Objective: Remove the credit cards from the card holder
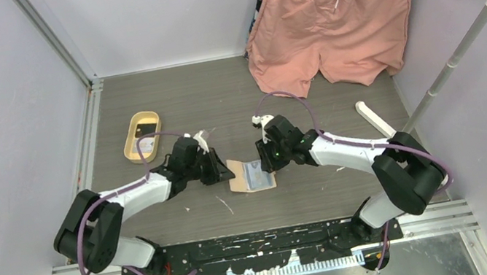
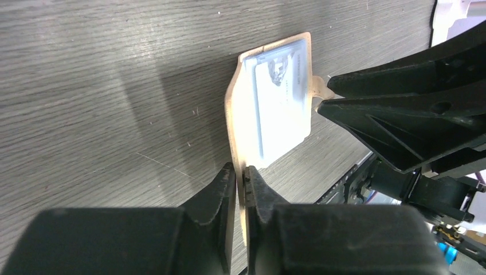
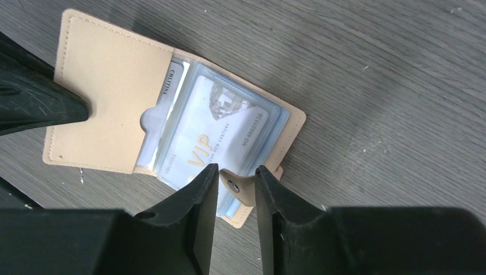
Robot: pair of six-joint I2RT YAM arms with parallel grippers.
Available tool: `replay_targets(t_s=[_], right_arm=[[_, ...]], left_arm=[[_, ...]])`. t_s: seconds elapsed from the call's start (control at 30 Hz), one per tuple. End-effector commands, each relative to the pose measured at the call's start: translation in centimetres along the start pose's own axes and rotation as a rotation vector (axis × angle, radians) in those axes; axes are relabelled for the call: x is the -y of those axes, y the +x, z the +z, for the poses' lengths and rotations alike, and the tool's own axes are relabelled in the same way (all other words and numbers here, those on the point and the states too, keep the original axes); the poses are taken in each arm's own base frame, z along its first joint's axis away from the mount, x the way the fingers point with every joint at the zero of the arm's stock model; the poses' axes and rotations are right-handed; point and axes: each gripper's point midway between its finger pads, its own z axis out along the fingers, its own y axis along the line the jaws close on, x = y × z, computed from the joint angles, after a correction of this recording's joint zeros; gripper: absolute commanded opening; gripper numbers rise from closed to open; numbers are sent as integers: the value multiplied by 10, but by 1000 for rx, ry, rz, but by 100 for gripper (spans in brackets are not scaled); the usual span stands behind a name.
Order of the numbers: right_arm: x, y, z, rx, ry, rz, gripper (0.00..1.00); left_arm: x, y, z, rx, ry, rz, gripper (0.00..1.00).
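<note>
The beige card holder [image 1: 252, 175] lies open on the table between my two grippers. Its pale blue-grey pockets hold credit cards; a pale card printed "VIP" [image 3: 218, 132] lies on top and another card's edge [image 3: 172, 94] shows under the left flap. My left gripper [image 2: 240, 177] is shut on the edge of the holder's beige flap [image 2: 232, 126]. My right gripper [image 3: 236, 175] is open, its jaws standing either side of the snap tab [image 3: 238, 188] with a small gap. In the top view the left gripper [image 1: 227, 171] and right gripper [image 1: 265, 163] flank the holder.
An oval cream-yellow tray [image 1: 130, 142] stands at the back left with a dark card [image 1: 145, 129] and a pale one inside. Pink shorts [image 1: 333, 20] hang at the back right. A white pole [image 1: 462, 44] leans on the right, with a white bar [image 1: 374, 118] below it.
</note>
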Motion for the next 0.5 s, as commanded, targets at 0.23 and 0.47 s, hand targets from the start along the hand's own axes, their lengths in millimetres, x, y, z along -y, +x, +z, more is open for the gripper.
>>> replay_targets(t_s=[0.23,0.47], right_arm=[[-1,-24,-12,76,27,5,51],[-18,-72,-59,191,17,3,59]], left_arm=[[2,0,-3,27,29,13,0],[-10,4,5,41,18,13,0]])
